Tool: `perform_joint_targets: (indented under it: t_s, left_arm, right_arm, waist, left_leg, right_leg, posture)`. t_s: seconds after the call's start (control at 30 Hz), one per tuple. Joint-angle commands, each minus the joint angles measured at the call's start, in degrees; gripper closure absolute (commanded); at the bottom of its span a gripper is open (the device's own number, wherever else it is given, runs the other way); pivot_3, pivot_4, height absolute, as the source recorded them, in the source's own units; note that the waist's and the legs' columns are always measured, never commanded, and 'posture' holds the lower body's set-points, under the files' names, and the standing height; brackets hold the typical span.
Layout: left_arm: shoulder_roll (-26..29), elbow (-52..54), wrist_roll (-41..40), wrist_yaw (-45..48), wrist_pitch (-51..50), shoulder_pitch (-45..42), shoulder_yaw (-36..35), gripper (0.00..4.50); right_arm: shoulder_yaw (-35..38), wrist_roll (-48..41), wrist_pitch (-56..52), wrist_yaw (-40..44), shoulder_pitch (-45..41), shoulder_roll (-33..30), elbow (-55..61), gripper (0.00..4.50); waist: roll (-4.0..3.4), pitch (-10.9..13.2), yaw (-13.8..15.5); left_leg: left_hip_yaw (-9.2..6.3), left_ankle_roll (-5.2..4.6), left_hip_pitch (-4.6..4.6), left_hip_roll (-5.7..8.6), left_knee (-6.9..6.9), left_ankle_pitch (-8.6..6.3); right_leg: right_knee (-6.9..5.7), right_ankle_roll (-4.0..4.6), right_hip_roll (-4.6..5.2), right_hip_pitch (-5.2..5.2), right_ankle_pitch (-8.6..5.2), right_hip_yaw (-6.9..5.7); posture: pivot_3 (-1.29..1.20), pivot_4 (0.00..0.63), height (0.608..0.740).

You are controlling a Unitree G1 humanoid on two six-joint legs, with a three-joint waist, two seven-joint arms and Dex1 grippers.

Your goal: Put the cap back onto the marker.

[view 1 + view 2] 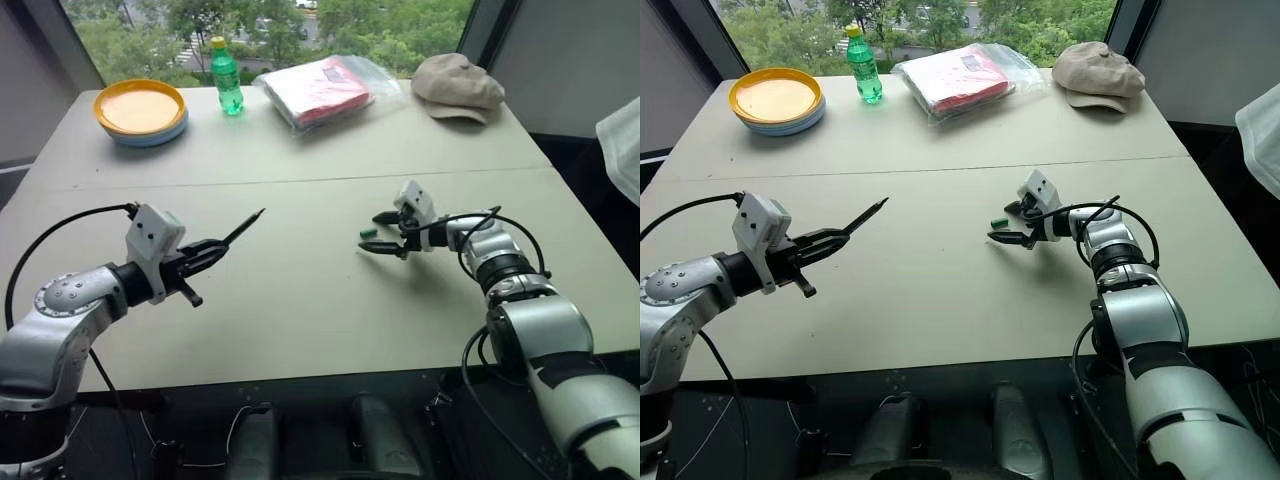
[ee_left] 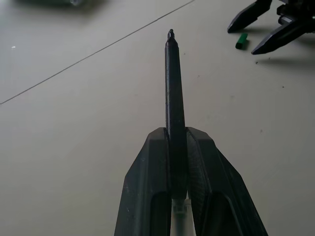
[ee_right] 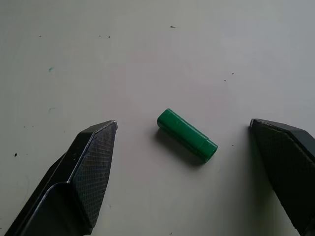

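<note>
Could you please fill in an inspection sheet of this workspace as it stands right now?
Surface: pale table, seam across it.
Job's things: marker held off the table; cap lying on the table.
Clutter: stacked plates, green bottle, bagged red item, beige cap hat, all at the far edge.
End effectors: left end effector shut on marker; right end effector open, straddling the cap without touching.
Cables: black cable looping from the left wrist.
Surroundings: window, trees outside.
</note>
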State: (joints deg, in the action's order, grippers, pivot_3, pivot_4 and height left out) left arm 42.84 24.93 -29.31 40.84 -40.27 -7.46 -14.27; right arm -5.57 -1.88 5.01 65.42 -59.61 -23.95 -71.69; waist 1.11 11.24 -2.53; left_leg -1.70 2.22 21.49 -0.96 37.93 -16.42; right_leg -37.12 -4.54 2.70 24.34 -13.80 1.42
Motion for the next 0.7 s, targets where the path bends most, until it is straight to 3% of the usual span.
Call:
perform_joint_targets:
  t_s: [0.03, 0.13, 0.17, 0.23, 0.33, 0.63, 0.7]
  left_arm:
    - [0.7, 2.1, -0.7, -0.7, -0.2, -0.5, -1.2, 4.46]
    - [0.8, 2.3, -0.8, -0.9, -0.4, -0.2, -1.4, 4.46]
    - [0.8, 2.4, -0.7, -1.0, -0.5, -0.2, -1.5, 4.49]
    - [0.7, 2.7, -0.8, -1.2, -0.6, 0.0, -1.5, 4.5]
    - [0.7, 2.9, -0.9, -1.4, -0.7, 0.1, -1.6, 4.5]
    - [0.3, 2.8, -0.8, -2.0, -0.5, -0.2, -0.8, 4.5]
    - [0.3, 2.7, -0.7, -2.0, -0.4, -0.3, -0.6, 4.5]
  right_arm:
    - [1.0, 1.1, 0.5, -0.7, -1.2, 0.2, -0.8, 0.0]
    - [1.0, 2.2, 0.9, -0.8, -0.8, 0.3, -1.1, 0.0]
    - [1.0, 2.4, 1.0, -0.8, -0.7, 0.4, -1.2, 0.26]
    - [1.0, 2.8, 1.3, -0.7, -0.4, 0.6, -1.1, 0.86]
    - [1.1, 3.5, 1.7, -1.0, -0.2, 0.9, -1.0, 2.35]
    - [2.0, 3.4, 1.9, 1.0, 1.2, 1.9, 0.6, 2.35]
    - [2.1, 3.3, 2.0, 1.4, 2.0, 2.2, 1.3, 2.93]
  waist:
    - [0.0, 0.0, -0.1]
    - [0.0, 0.0, 0.0]
    - [0.0, 0.0, 0.0]
    - [0.0, 0.0, 0.0]
    - [0.0, 0.0, 0.0]
    - [0.0, 0.0, -0.2]
    - [0.0, 0.0, -0.1]
  left_leg:
    - [0.0, 0.0, -0.01, 0.0, 0.0, 0.0]
    - [0.0, 0.0, -0.02, 0.0, 0.0, 0.0]
    - [0.0, 0.0, -0.02, 0.0, 0.0, 0.0]
    - [0.01, 0.0, -0.02, 0.0, 0.0, 0.0]
    - [0.0, 0.0, -0.01, 0.0, 0.0, 0.0]
    - [0.0, 0.0, -0.04, 0.0, 0.0, 0.0]
    - [0.0, 0.0, -0.04, 0.0, 0.0, 0.0]
  right_leg:
    - [-0.01, 0.0, -0.01, 0.0, 0.0, 0.0]
    - [-0.02, 0.0, -0.01, 0.0, 0.0, 0.0]
    - [-0.02, 0.0, -0.01, 0.0, 0.0, 0.0]
    - [-0.02, 0.0, 0.0, 0.0, 0.0, 0.0]
    - [-0.02, 0.0, -0.01, 0.0, 0.0, 0.0]
    - [-0.04, 0.0, -0.02, 0.0, 0.0, 0.01]
    - [-0.04, 0.0, -0.02, 0.0, 0.0, 0.01]
  posture:
    - [0.0, 0.15, 0.74]
    - [0.0, 0.15, 0.74]
    - [0.0, 0.15, 0.74]
    - [0.0, 0.15, 0.74]
    - [0.0, 0.15, 0.74]
    - [0.0, 0.15, 0.74]
    - [0.0, 0.15, 0.74]
